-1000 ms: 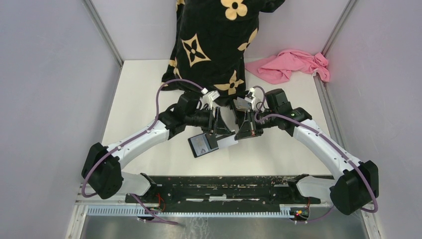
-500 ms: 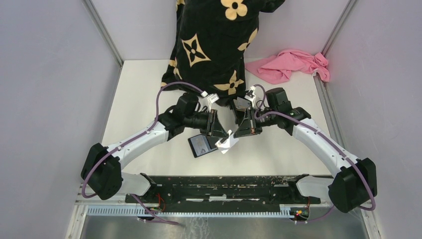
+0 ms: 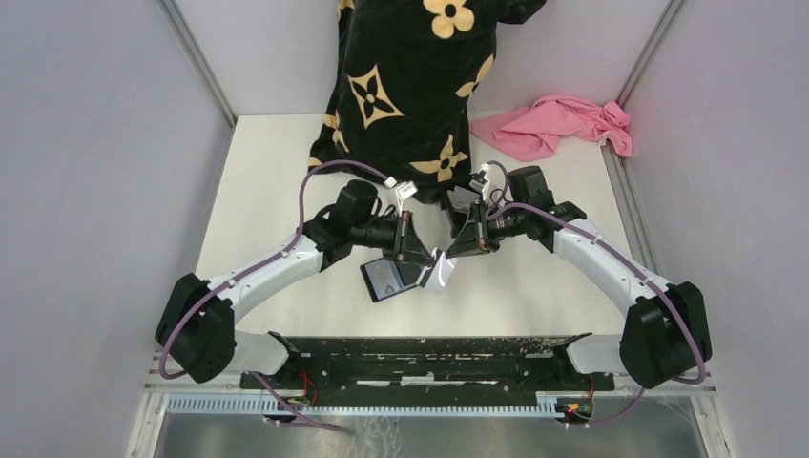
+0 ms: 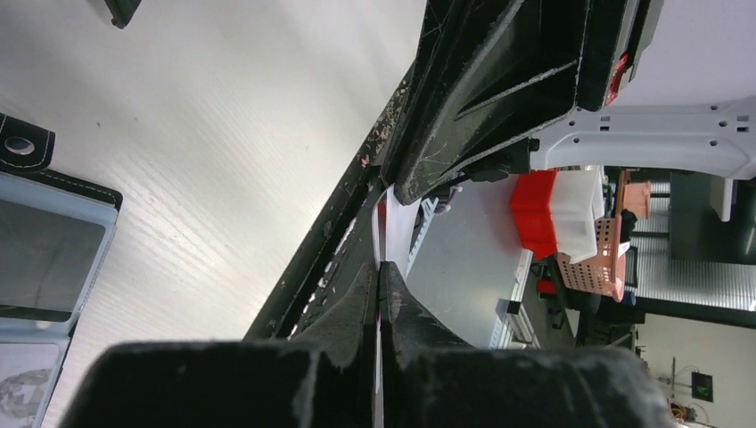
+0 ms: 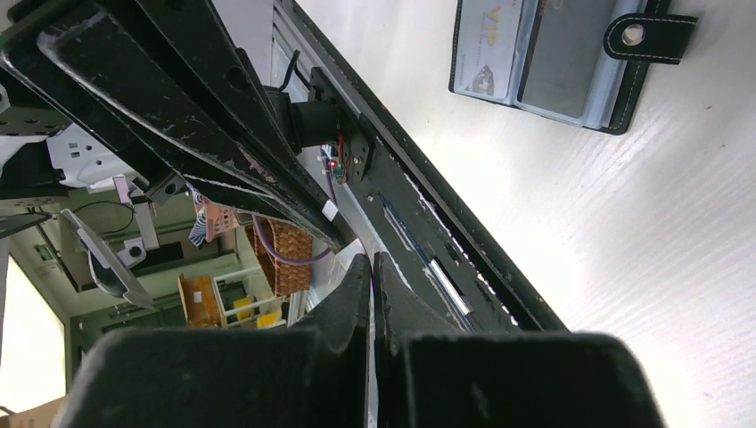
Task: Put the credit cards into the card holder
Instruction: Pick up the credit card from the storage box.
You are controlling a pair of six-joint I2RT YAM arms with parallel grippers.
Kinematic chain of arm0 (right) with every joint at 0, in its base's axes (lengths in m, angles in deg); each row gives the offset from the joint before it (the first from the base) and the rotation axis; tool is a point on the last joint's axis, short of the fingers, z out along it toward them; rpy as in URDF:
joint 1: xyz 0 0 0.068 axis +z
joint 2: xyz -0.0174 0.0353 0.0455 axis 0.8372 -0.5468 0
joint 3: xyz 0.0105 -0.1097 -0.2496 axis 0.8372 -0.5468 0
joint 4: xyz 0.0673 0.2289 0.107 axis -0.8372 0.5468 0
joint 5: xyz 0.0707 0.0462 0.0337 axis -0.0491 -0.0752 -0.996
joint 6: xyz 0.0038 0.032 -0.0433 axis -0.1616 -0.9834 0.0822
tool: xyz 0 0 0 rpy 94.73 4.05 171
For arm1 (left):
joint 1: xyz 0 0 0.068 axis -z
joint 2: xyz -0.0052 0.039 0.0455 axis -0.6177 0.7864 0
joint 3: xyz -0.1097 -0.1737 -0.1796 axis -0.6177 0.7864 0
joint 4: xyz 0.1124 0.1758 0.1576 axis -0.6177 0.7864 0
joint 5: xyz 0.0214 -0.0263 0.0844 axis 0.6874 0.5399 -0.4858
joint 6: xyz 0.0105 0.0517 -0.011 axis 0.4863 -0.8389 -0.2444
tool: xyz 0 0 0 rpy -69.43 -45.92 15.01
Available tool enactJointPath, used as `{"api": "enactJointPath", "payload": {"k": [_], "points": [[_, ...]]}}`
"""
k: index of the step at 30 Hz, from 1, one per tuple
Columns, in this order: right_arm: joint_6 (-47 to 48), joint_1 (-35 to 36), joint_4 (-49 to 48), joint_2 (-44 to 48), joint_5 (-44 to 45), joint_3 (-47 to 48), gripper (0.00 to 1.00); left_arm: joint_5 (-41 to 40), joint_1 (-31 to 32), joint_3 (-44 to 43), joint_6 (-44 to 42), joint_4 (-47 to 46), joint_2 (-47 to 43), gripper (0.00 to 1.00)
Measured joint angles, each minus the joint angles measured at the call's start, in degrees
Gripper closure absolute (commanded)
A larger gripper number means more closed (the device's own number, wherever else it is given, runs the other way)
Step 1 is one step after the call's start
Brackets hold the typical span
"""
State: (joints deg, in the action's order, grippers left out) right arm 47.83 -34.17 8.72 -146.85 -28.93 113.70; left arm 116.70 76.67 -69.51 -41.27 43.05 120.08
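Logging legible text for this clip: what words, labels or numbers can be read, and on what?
"VIP" - on the pale card in the open card holder pocket, right wrist view.
Smaller print on that card: too blurred to read.
Black cloth: tan flower motifs only, no letters.

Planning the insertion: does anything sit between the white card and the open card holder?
Nothing visible does. The white card, pinched by the left gripper and the right gripper, hangs beside the card holder; only the left gripper itself overhangs its edge.
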Motion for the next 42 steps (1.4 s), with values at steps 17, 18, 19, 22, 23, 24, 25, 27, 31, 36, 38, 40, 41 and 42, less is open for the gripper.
{"api": "enactJointPath", "payload": {"k": [17, 18, 19, 22, 23, 24, 25, 27, 31, 36, 38, 40, 41, 42], "points": [[3.41, -0.09, 3.19, -0.22, 15.61, 4.66, 0.51, -13.51, 0.83, 1.79, 6.05, -2.49, 0.83, 0.97], [3.63, -0.07, 3.21, 0.0, 16.87, 4.7, 0.51, -15.12, 0.83, 2.29, 6.86, -2.84, 0.76, 0.97], [3.91, -0.07, 3.39, 0.22, 18.29, 4.81, 0.5, -16.68, 0.83, 2.8, 7.54, -2.93, 0.68, 0.97], [5.14, 0.79, 4.5, 0.85, 24.63, 6.01, 0.48, -21.86, 0.83, 4.09, 9.38, -2.75, -0.2, 0.97], [5.81, 1.29, 4.74, 1.14, 27.67, 6.6, 0.47, -23.15, 0.83, 4.17, 9.84, -2.71, -0.59, 0.97], [6.56, 2.08, 4.85, 1.46, 31.5, 7.19, 0.45, -24.59, 0.83, 4.2, 10.34, -2.67, -1.09, 0.97], [7.67, 3.17, 4.85, 1.9, 36.15, 7.87, 0.44, -26.03, 0.83, 4.17, 10.78, -2.69, -1.75, 0.97], [10.71, 5.97, 4.61, 2.64, 45.83, 9.44, 0.37, -28.33, 0.83, 4.17, 11.52, -2.71, -2.93, 0.97], [18.32, 10.14, -2.08, 2.91, 63.67, 11.34, 0.05, -32.44, 0.83, 4.17, 12.15, -2.73, -4.09, 0.97], [19.21, 9.9, -12.09, 2.84, 79.76, 11.41, 0.02, -35.63, 0.83, 4.17, 12.17, -2.67, -4.17, 0.97], [17.97, 9.57, -13.14, 2.27, 82.86, 12.09, 0.09, -36.41, 0.83, 4.17, 12.17, -2.64, -4.31, 0.97], [17.46, 9.38, -13.94, 1.14, 83.32, 13.18, 0.08, -36.94, 0.7, 4.17, 12.17, -2.64, -4.61, 0.97], [17.25, 9.4, -14.25, 0.55, 83.08, 13.62, 0.1, -37.07, 0.66, 4.17, 12.17, -2.62, -4.76, 0.97], [17.16, 9.44, -14.49, 0.17, 82.62, 13.75, 0.15, -37.29, 0.52, 4.17, 12.17, -2.62, -4.92, 0.97]]}}
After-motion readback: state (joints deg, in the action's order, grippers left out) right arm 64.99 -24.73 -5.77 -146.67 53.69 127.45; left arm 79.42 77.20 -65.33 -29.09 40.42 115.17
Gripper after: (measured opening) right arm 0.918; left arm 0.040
